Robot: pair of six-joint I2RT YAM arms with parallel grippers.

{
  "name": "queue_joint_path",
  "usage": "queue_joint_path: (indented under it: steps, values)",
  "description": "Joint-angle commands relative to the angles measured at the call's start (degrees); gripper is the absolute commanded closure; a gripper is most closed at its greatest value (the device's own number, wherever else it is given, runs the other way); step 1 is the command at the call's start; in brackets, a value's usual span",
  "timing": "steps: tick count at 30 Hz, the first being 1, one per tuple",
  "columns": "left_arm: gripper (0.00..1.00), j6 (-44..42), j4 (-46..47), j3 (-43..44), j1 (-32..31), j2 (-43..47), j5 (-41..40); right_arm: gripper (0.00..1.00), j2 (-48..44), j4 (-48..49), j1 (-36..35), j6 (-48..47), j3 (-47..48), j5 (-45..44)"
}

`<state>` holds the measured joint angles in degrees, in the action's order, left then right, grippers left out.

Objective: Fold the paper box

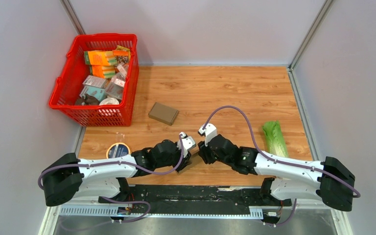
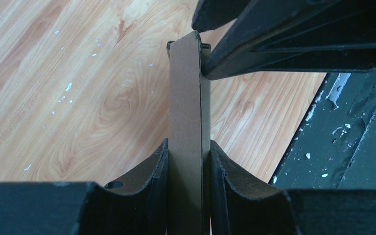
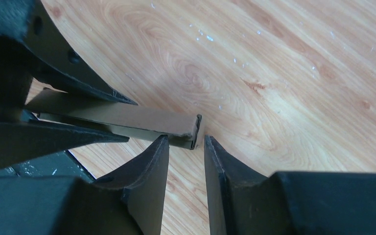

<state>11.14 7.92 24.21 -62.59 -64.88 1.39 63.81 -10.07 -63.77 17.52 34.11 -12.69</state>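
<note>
– Brown paper box [image 2: 186,98]: by what is it held, and where?
– It is clamped edge-on between the fingers of the left gripper [image 2: 188,152], over the wooden table [image 2: 78,98], close to the near edge. The right gripper [image 3: 186,142] is pictured with jaws parted. The box's free end is at their mouth and one finger appears to be pressed against it, but no grip is shown.
– Which step is judged to be in hand?
– The closing-up, nearly done, since the box is seen already folded up, with thick sides. A closing of the right jaws on that end is likely called for, to press it shut.
– And the containers?
– A red basket [image 1: 103,116] at the far left is filled with packets and cartons [image 1: 100,58]. A second brown box [image 1: 163,113] is seen closed just beside it, and its contents cannot be told.
</note>
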Motion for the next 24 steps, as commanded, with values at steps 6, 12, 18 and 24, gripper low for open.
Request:
queue_joint_path:
  steps: [6,12,18,24]
  values:
    - [0.91,-1.91,-3.00,1.46,-0.08,-0.24,0.46,0.67,1.22,4.34,0.84,-2.92,2.90,-3.05]
    - [0.91,-2.08,-2.91,1.02,-0.08,-0.33,0.63,0.79,1.93,6.11,0.92,-4.95,2.54,-4.71]
    - [0.91,-2.17,-2.21,0.84,-0.08,-0.77,0.81,1.00,3.77,6.46,0.75,-5.66,0.96,-2.17]
    - [0.92,-2.35,-1.77,1.11,-0.08,-1.39,-0.07,0.98,0.45,4.80,0.84,-1.18,-2.64,-3.04]
